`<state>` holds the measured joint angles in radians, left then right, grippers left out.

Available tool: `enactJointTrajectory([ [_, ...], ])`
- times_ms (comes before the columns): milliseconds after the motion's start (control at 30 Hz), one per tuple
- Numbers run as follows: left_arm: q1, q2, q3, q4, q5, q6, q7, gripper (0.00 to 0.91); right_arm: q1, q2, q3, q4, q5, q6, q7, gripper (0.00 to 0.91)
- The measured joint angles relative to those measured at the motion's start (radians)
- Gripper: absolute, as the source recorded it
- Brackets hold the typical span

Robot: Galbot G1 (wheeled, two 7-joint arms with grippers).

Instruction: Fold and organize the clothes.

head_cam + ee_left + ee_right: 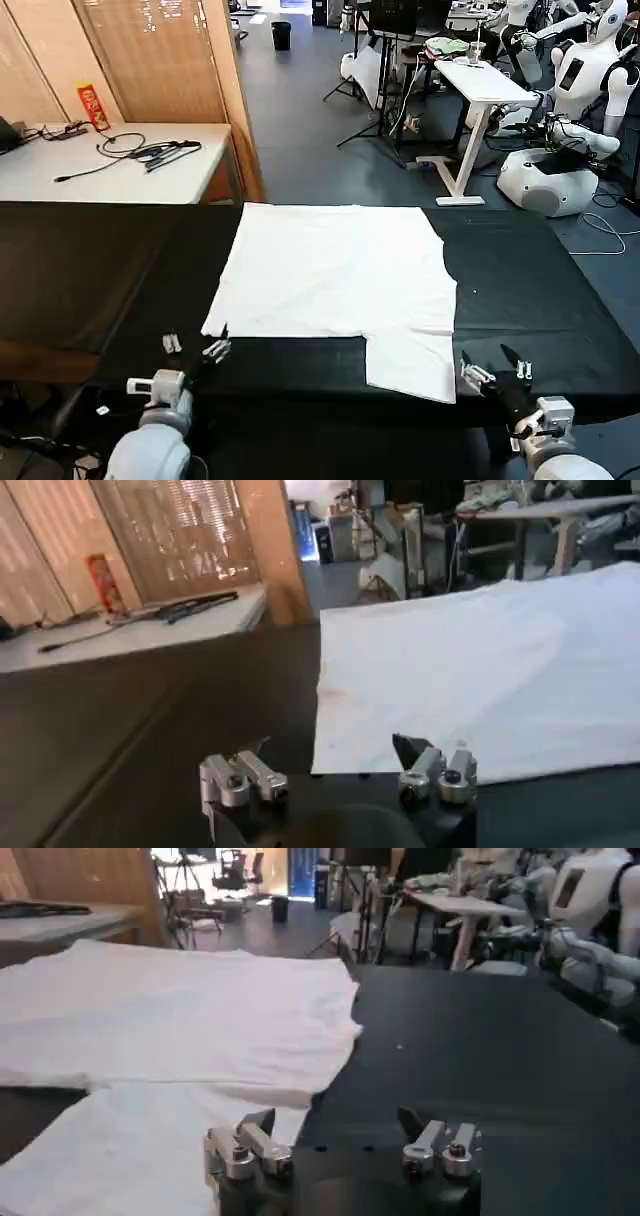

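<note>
The clothes, a plain white T-shirt [335,275], lie flat on the black table [530,280], partly folded, with one sleeve [410,365] sticking out toward the near edge. My left gripper [192,347] hovers open at the near left corner of the T-shirt [470,670], one fingertip just over its hem. My right gripper [497,364] stands open over bare table just right of the sleeve. In the right wrist view the right gripper [337,1126] has its one finger above the edge of the T-shirt [160,1018]. Both hold nothing.
A light side table [110,165] with black cables and a red packet [92,105] stands at the back left in front of a wooden screen. White robots [570,110] and a white desk [480,85] fill the room at the back right.
</note>
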<state>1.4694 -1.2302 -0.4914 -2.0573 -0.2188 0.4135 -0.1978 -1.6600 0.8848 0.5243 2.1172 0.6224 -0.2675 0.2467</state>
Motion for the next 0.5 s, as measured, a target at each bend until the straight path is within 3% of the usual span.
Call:
enactJointTrajectory([
  [200, -0.019, 0.011, -0.004, 0.006, -0.054, 0.008, 0.009, 0.878, 0.059, 0.005, -0.06, -0.026, -0.024, -0.041, 0.017, 0.878],
  [400, -0.036, 0.004, -0.008, 0.025, -0.088, 0.022, 0.008, 0.878, 0.108, 0.019, -0.119, -0.043, -0.04, -0.044, 0.022, 0.878],
  [500, -0.038, 0.003, -0.008, 0.039, -0.097, 0.023, 0.011, 0.819, 0.129, 0.023, -0.143, -0.051, -0.046, -0.051, 0.03, 0.878],
])
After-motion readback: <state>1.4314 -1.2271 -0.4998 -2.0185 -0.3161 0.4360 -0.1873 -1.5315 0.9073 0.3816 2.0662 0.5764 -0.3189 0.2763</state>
